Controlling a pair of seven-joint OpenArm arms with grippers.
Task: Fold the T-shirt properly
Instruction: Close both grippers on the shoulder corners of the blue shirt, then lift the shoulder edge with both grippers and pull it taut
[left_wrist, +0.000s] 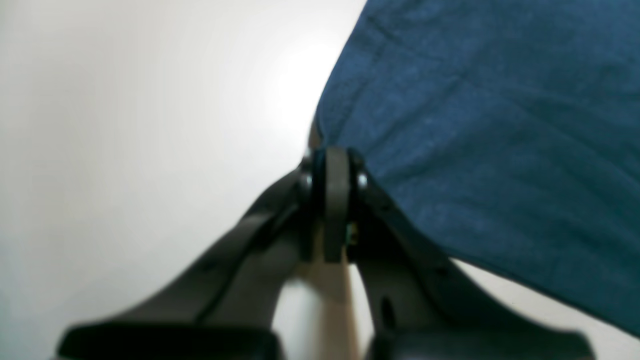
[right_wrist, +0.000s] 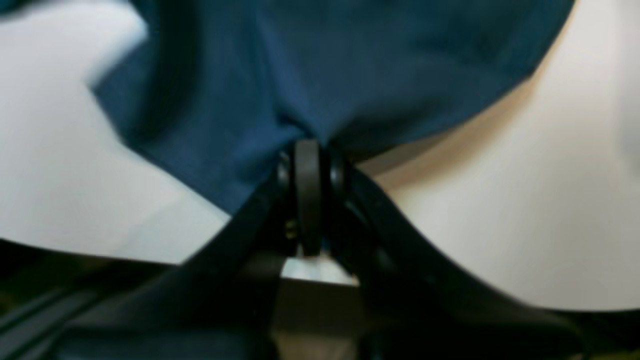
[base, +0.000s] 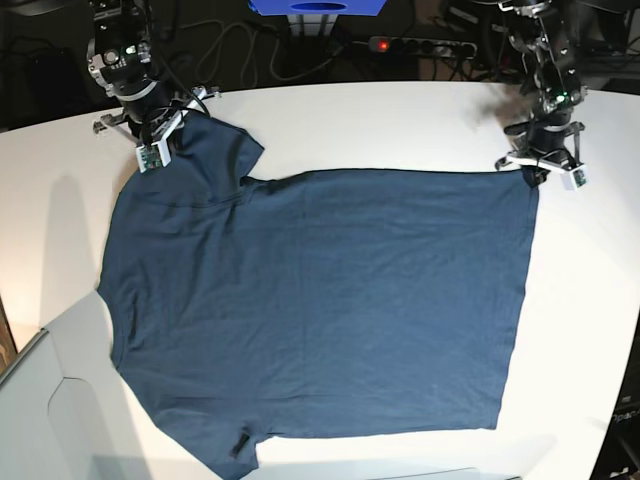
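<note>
The dark navy T-shirt (base: 320, 300) is spread out over the white table (base: 400, 120), its far edge held up, with its hem toward the right and its sleeves toward the left. My left gripper (base: 535, 170) stands at the far hem corner. In the left wrist view the left gripper (left_wrist: 336, 162) is shut, with the shirt's edge (left_wrist: 475, 150) running into its tips. My right gripper (base: 175, 125) is at the far sleeve. In the right wrist view the right gripper (right_wrist: 309, 150) is shut on the cloth (right_wrist: 325, 65), which puckers toward its tips.
A power strip (base: 420, 45) with a red light and cables lie behind the table's far edge. A blue object (base: 318, 6) stands at the top middle. A grey panel (base: 40, 420) sits at the front left corner. Bare table surrounds the shirt.
</note>
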